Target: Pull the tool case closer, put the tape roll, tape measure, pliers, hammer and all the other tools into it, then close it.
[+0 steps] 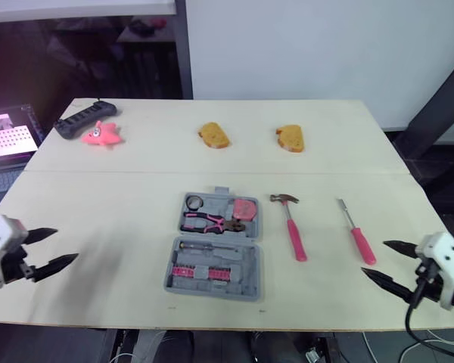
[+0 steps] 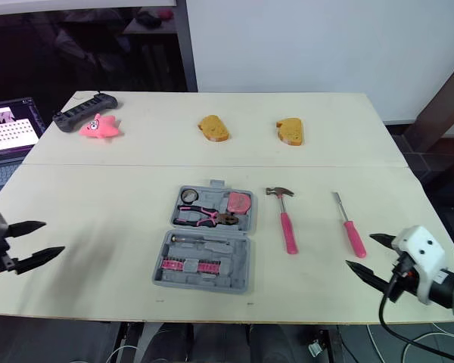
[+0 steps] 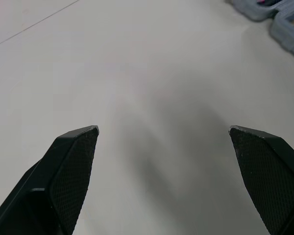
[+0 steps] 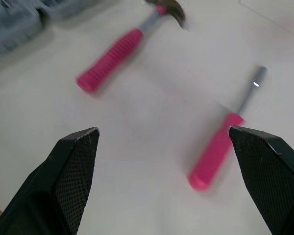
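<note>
Right gripper, spread and empty — screwdriver just ahead, handle nearest, shaft pointing away; hammer farther left, parallel.

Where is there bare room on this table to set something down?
Bare: between the left gripper and the tool case, and between the case and the bread pieces. Crowded: right of the case, by the hammer and screwdriver.
</note>
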Motion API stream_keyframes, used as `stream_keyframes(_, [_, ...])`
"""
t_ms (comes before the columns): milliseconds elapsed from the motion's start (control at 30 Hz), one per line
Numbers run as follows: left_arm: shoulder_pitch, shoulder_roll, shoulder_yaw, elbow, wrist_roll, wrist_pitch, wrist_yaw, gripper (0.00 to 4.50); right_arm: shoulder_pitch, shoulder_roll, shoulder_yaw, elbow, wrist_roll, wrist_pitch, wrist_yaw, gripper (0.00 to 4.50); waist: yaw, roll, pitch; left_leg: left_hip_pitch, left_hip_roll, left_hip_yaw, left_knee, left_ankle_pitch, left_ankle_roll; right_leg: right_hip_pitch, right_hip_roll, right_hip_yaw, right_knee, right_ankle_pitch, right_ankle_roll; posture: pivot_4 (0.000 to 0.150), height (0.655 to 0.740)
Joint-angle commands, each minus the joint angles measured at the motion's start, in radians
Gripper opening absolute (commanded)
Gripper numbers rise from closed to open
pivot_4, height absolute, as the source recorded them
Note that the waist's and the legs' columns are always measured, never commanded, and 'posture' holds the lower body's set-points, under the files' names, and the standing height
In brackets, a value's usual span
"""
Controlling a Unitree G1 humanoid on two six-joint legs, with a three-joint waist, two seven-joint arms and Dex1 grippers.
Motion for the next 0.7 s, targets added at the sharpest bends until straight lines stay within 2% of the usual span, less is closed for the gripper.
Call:
stream_keyframes(33, [0.008, -0.052, -0.059, -0.194, -0.054, 0.062, 0.052, 4.47, -0.092, 0.029, 0.087, -0.17, 0.061, 0.192, -0.154, 4.5, 0.0, 0.0, 0.0, 0.0, 0.0, 0.0, 0.0, 0.0, 0.0, 0.0, 0.0, 0.0, 0.0, 0.0, 0.0, 0.15, 0.74])
stream_keyframes(167, [-0.013, -0.136, -0.096, -0.359, -0.074, 0.083, 0.148, 4.47, -0.252, 0.092, 0.227, -0.25, 0.022, 0.391, -0.357, 4.5, 0.004, 0.0, 0.0, 0.0, 0.0, -0.001, 0.0, 0.001, -0.001, 0.0, 0.0, 0.0, 0.001, 0.0, 0.0, 0.15, 0.74])
stream_keyframes(233, [-0.025, -0.177, -0.112, -0.414, -0.08, 0.033, 0.169, 4.47, -0.329, 0.136, 0.292, -0.253, -0.001, 0.457, -0.444, 4.5, 0.006, -0.001, -0.001, -0.001, 0.0, -0.001, 0.0, 0.001, -0.001, -0.001, 0.0, 0.0, 0.0, 0.0, 0.001, 0.15, 0.74])
stream_keyframes(467, [0.005, -0.146, -0.174, -0.53, -0.196, 0.154, 0.096, 4.47, -0.536, 0.338, 0.408, -0.191, -0.065, 0.659, -0.692, 4.5, -0.001, 0.0, -0.001, -0.001, 0.0, -0.001, 0.0, 0.001, -0.001, -0.002, 0.0, 0.0, 0.001, 0.0, 0.0, 0.15, 0.74])
stream_keyframes(700, [-0.002, -0.169, -0.217, -0.548, -0.173, 0.14, 0.142, 4.47, -0.664, 0.467, 0.468, -0.067, -0.156, 0.732, -0.837, 4.5, 0.002, 0.0, -0.001, -0.002, 0.0, -0.001, 0.0, 0.001, -0.001, -0.003, 0.0, 0.0, 0.001, 0.001, 0.0, 0.15, 0.74])
